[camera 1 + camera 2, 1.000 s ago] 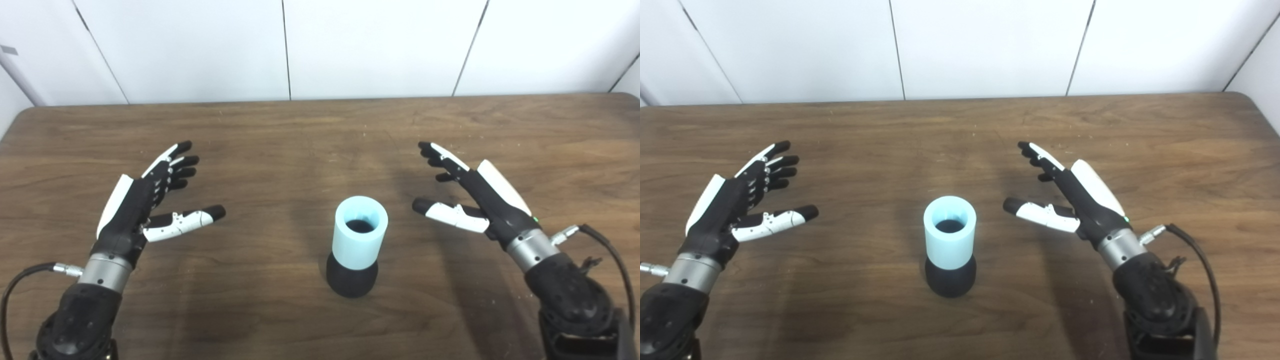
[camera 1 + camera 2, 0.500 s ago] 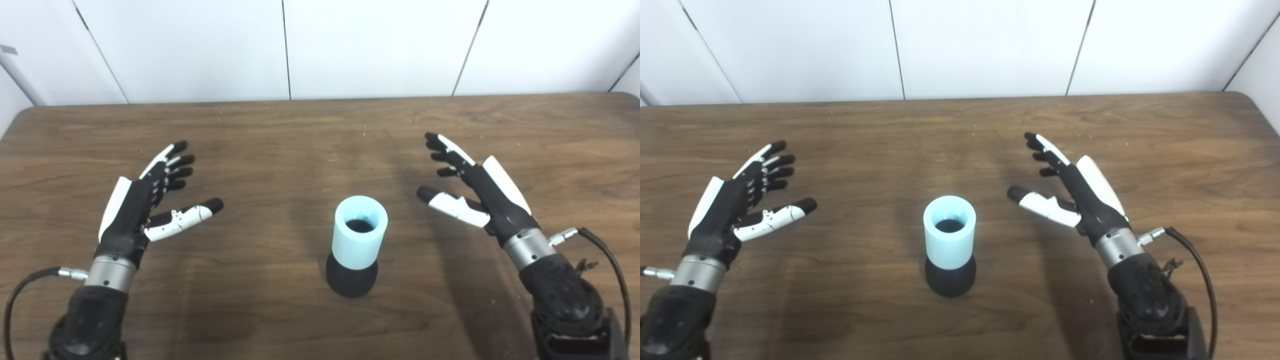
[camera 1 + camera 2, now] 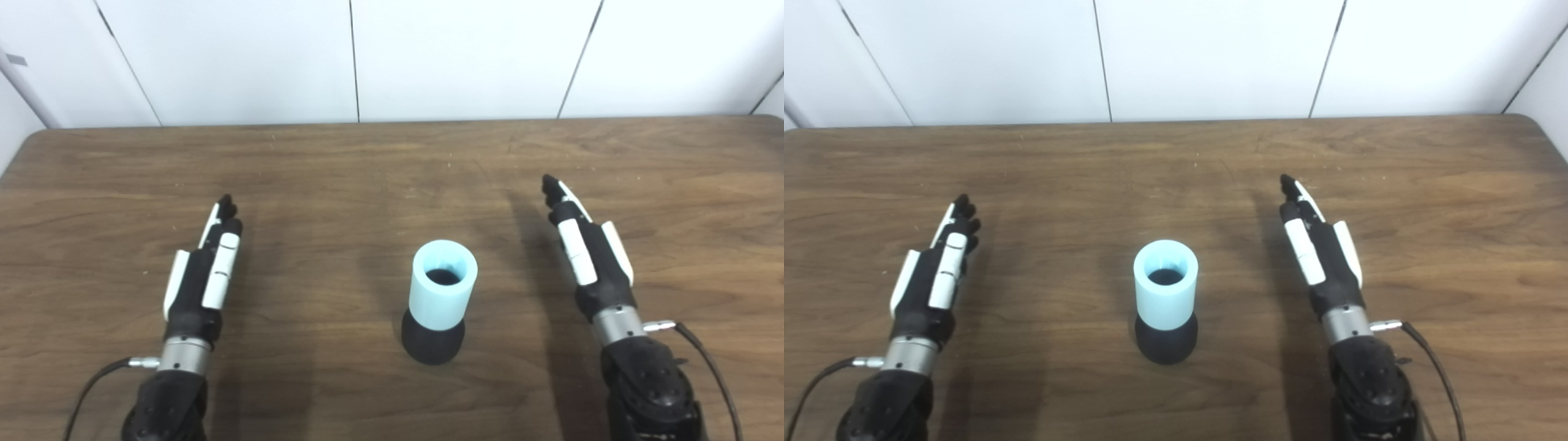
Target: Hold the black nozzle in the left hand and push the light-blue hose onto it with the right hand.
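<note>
Standing upright near the middle of the wooden table (image 3: 380, 159), the light-blue hose (image 3: 443, 285) is seated on top of the black nozzle (image 3: 432, 343), its open end facing up with a dark hollow inside. Well to its left, the left hand (image 3: 205, 275) holds nothing, turned edge-on with its fingers straight, pressed together and pointing away toward the white wall (image 3: 465, 55). Well to its right, the right hand (image 3: 585, 251) mirrors that pose, empty, its fingers likewise straight and close together.
</note>
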You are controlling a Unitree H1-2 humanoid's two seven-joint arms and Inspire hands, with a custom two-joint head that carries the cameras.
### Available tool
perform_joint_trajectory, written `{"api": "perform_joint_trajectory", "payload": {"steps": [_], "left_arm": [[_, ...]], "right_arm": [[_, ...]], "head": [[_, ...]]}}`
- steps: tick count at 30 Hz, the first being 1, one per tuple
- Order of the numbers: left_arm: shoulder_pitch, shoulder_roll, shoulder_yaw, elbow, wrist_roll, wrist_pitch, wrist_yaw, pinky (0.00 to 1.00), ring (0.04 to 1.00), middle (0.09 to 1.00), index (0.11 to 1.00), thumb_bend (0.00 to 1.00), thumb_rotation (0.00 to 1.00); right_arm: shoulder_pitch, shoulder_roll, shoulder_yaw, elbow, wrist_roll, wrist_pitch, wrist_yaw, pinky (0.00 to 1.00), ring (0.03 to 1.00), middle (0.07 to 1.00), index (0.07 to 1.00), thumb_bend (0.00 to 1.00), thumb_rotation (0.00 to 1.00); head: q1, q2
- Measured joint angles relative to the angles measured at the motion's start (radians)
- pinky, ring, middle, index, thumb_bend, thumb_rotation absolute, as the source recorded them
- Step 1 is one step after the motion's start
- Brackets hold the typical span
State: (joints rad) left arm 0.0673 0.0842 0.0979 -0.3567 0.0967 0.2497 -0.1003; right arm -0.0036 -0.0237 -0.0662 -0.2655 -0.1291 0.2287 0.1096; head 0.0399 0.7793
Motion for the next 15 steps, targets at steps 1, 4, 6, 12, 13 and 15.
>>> {"api": "perform_joint_trajectory", "payload": {"steps": [1, 4, 6, 12, 13, 15], "left_arm": [[0.000, 0.001, 0.000, 0.000, -0.003, 0.000, 0.001, 0.98, 0.986, 1.000, 0.993, 0.45, 1.00], [0.000, 0.006, 0.001, 0.001, -0.009, -0.002, 0.006, 0.98, 0.991, 1.000, 0.997, 0.44, 1.00], [0.000, 0.006, 0.000, 0.006, -0.017, -0.022, 0.009, 0.98, 0.993, 1.000, 0.999, 0.44, 1.00], [0.000, 0.006, -0.002, 0.036, -0.029, -0.038, 0.010, 0.99, 0.994, 1.000, 1.000, 0.43, 1.00], [0.000, 0.006, -0.002, 0.036, -0.029, -0.040, 0.010, 0.99, 0.994, 1.000, 1.000, 0.43, 1.00], [0.000, 0.006, -0.002, 0.040, -0.029, -0.051, 0.011, 0.99, 0.994, 1.000, 1.000, 0.43, 1.00]], "right_arm": [[0.000, 0.000, 0.001, 0.001, 0.003, 0.000, -0.001, 0.98, 0.984, 0.961, 0.946, 0.50, 1.00], [0.000, -0.004, 0.000, 0.002, 0.008, -0.003, -0.014, 0.98, 0.985, 0.969, 0.949, 0.50, 1.00], [0.000, -0.005, 0.000, 0.011, 0.016, -0.016, -0.021, 0.98, 0.988, 0.977, 0.951, 0.49, 1.00], [0.003, -0.006, 0.000, 0.039, 0.033, -0.041, -0.036, 0.98, 0.989, 0.977, 0.952, 0.48, 1.00], [0.002, -0.007, 0.000, 0.039, 0.034, -0.043, -0.039, 0.98, 0.989, 0.976, 0.952, 0.48, 1.00], [0.002, -0.008, 0.000, 0.040, 0.036, -0.048, -0.041, 0.98, 0.989, 0.974, 0.952, 0.49, 1.00]], "head": [[0.000, 0.000], [0.003, 0.002], [0.003, 0.002], [0.002, 0.000], [0.002, 0.000], [0.002, 0.002]]}}
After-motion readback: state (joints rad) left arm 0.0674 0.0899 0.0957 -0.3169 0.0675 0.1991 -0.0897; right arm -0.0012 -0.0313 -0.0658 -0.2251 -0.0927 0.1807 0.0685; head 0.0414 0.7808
